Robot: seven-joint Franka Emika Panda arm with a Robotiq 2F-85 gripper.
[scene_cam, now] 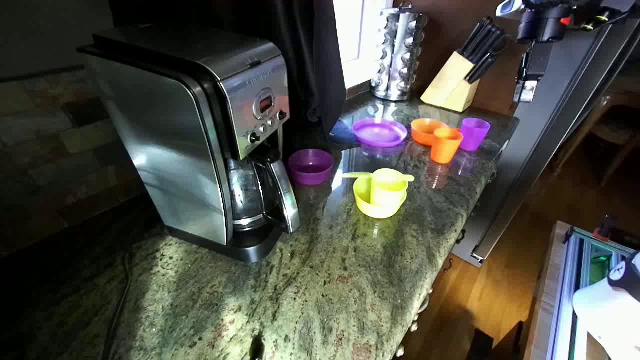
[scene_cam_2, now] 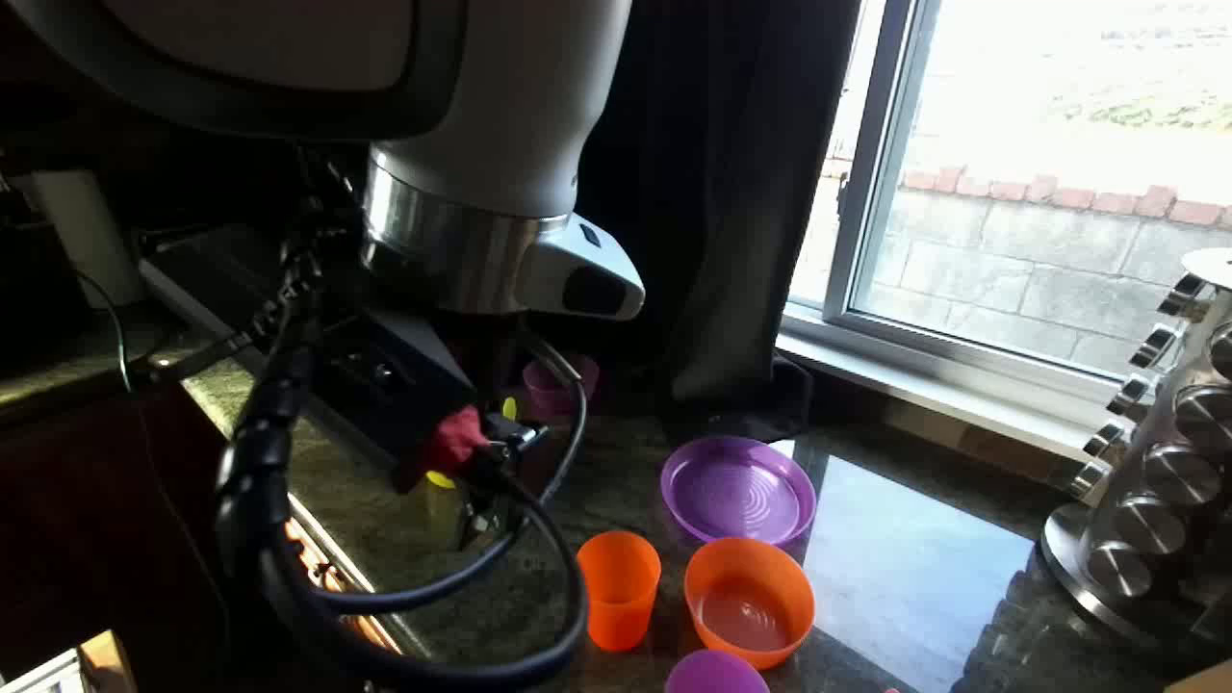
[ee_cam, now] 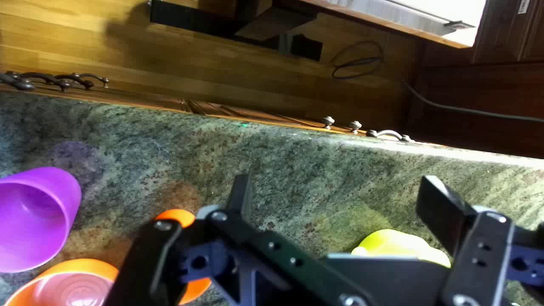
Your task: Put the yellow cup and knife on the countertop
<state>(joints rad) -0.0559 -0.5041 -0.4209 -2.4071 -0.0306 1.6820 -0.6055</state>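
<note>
A yellow cup (scene_cam: 389, 187) stands inside a yellow bowl (scene_cam: 376, 207) on the dark speckled countertop (scene_cam: 320, 295). A yellow utensil, apparently the knife (scene_cam: 357, 175), lies across the cup; its far end sticks out on the opposite side. Its exact shape is unclear. In an exterior view, the yellow things are mostly hidden behind my arm, with a yellow part (scene_cam_2: 441, 479) showing. In the wrist view, a yellow part (ee_cam: 397, 243) shows behind my gripper's right side. My gripper (ee_cam: 334, 189) is open and empty, raised above the counter, apart from the yellow things.
An orange cup (scene_cam: 446, 145), orange bowl (scene_cam: 422, 131), purple cup (scene_cam: 474, 134) and purple plate (scene_cam: 379, 132) stand farther back. A purple bowl (scene_cam: 310, 167) sits beside the coffee maker (scene_cam: 200, 125). A knife block (scene_cam: 450, 85) and spice rack (scene_cam: 398, 55) stand behind.
</note>
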